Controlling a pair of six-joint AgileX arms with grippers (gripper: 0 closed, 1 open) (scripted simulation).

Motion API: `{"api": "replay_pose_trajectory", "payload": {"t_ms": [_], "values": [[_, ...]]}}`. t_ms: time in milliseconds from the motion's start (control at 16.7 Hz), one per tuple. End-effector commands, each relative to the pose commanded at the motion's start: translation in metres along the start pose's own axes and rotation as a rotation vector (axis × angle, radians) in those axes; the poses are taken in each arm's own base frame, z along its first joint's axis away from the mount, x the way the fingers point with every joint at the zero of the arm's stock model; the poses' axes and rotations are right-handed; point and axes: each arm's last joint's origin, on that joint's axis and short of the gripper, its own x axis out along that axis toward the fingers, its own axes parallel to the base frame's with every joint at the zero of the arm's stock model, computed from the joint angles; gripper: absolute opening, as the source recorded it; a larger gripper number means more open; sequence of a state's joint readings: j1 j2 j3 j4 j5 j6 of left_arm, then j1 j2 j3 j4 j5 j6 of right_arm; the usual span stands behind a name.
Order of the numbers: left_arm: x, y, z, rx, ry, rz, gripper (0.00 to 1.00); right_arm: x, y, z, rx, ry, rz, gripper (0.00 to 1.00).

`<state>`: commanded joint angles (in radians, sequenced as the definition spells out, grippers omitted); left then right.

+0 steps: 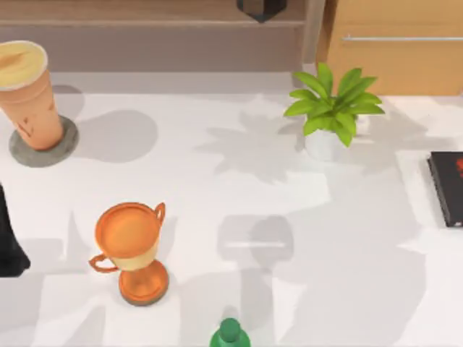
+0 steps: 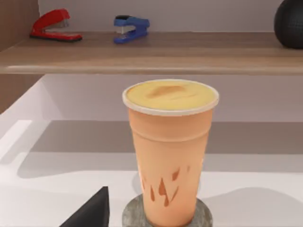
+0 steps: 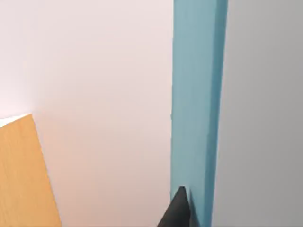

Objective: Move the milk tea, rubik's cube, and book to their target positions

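Here we see the milk tea [image 1: 27, 90] standing upright on a round grey coaster [image 1: 45, 144] at the far left of the table [image 1: 239, 195], near the back edge. Our left wrist view faces it head on: the milk tea [image 2: 169, 151] sits centred on the coaster [image 2: 166, 215], its creamy top level. A dark finger of our left gripper [image 2: 87, 212] shows just beside the coaster and apart from the cup; we cannot tell whether that gripper is spread or closed. Behind the cup, a wooden shelf [image 2: 151, 52] carries a red stapler [image 2: 52, 26], a blue stapler [image 2: 130, 27] and a black ball [image 2: 289, 23].

From above, the left arm [image 1: 9, 242] appears as a dark shape at the table's left edge, in front of the cup. An orange two-handled trophy [image 1: 132, 249] stands well apart from the cup, toward the front left. A potted green plant [image 1: 331, 108] sits at the back right, a flat black book [image 1: 447, 186] lies at the right edge, and a green bottle top [image 1: 230, 334] pokes in at the front.

In our right wrist view, a teal-blue slab, possibly the book [image 3: 196, 104], stands on edge, with a dark finger of our right gripper [image 3: 177, 210] against it. We cannot tell whether that gripper is clamped on it.
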<state>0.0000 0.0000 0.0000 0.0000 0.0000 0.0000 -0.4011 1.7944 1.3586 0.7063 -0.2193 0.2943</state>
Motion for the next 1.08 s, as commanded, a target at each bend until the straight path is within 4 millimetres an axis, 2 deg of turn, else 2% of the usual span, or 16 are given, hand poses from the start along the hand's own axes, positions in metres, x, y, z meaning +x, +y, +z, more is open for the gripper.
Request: {"api": "replay_pose_trajectory", "payload": {"t_ms": [120,180,300,420,540,780,960,1080], "values": [[0.0,0.0,0.0,0.0,0.0,0.0,1.0,-0.025,0.012,0.017,0.168,-0.083,-0.017,0.0],[0.0,0.0,0.0,0.0,0.0,0.0,1.0,-0.039,0.017,0.018,0.27,-0.105,-0.022,0.0],[0.0,0.0,0.0,0.0,0.0,0.0,1.0,-0.069,0.024,0.005,0.494,-0.101,-0.037,0.0],[0.0,0.0,0.0,0.0,0.0,0.0,1.0,-0.101,0.027,-0.028,0.724,-0.035,-0.08,0.0],[0.0,0.0,0.0,0.0,0.0,0.0,1.0,-0.133,0.029,-0.073,0.928,0.087,-0.16,0.0],[0.0,0.0,0.0,0.0,0.0,0.0,1.0,-0.2,0.034,-0.158,1.194,0.398,-0.396,0.0],[0.0,0.0,0.0,0.0,0.0,0.0,1.0,-0.235,0.039,-0.196,1.259,0.587,-0.539,0.0],[0.0,0.0,0.0,0.0,0.0,0.0,1.0,-0.243,0.04,-0.203,1.262,0.633,-0.568,0.0]]}}
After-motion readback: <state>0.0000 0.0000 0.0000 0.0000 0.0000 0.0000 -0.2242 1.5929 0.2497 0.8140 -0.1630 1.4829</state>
